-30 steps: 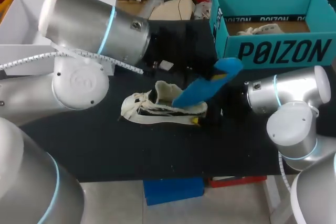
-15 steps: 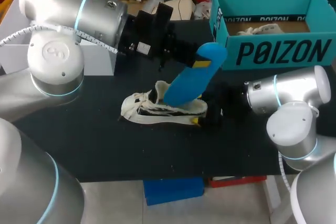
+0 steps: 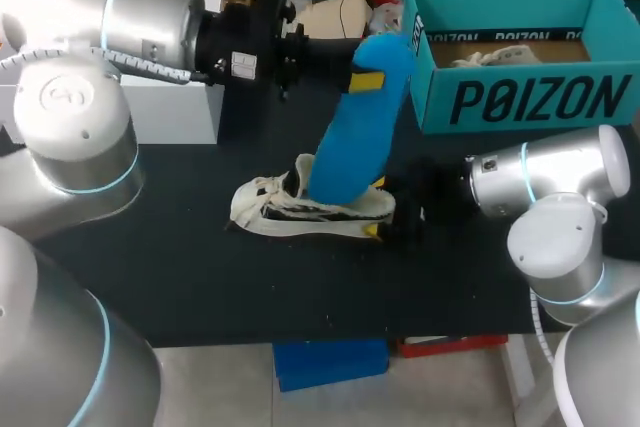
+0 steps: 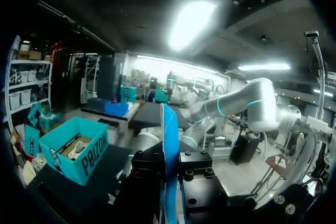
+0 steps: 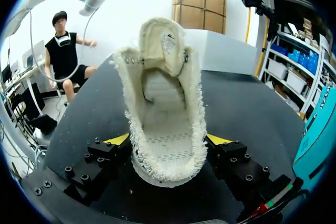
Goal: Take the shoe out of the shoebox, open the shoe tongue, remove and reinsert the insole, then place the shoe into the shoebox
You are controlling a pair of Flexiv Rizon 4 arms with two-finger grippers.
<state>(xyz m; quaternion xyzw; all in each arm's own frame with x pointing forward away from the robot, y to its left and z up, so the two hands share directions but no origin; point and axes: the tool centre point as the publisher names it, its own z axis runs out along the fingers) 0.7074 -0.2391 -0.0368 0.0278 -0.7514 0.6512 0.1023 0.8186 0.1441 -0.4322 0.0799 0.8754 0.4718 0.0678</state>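
Note:
A cream shoe [image 3: 300, 209] stands on its sole in the middle of the black table, toe to the left. My right gripper [image 3: 397, 221] is at its heel; in the right wrist view the shoe [image 5: 165, 124] sits between the yellow-tipped fingers [image 5: 116, 140], which touch it on both sides, and its inside shows without the insole. My left gripper [image 3: 362, 69] is shut on the top end of the blue insole [image 3: 355, 137], which hangs nearly upright over the shoe's opening. In the left wrist view the insole [image 4: 169, 145] shows edge-on between the black fingers.
The open teal shoebox [image 3: 520, 97] stands at the back right, with paper inside; it also shows in the left wrist view as the shoebox [image 4: 79, 150]. A white box [image 3: 180, 112] stands at the back left. Bare table lies in front of the shoe.
My left arm has swung back and up with the blue insole, which went from leaning low to the right to standing nearly upright. The right arm and the shoe have kept still.

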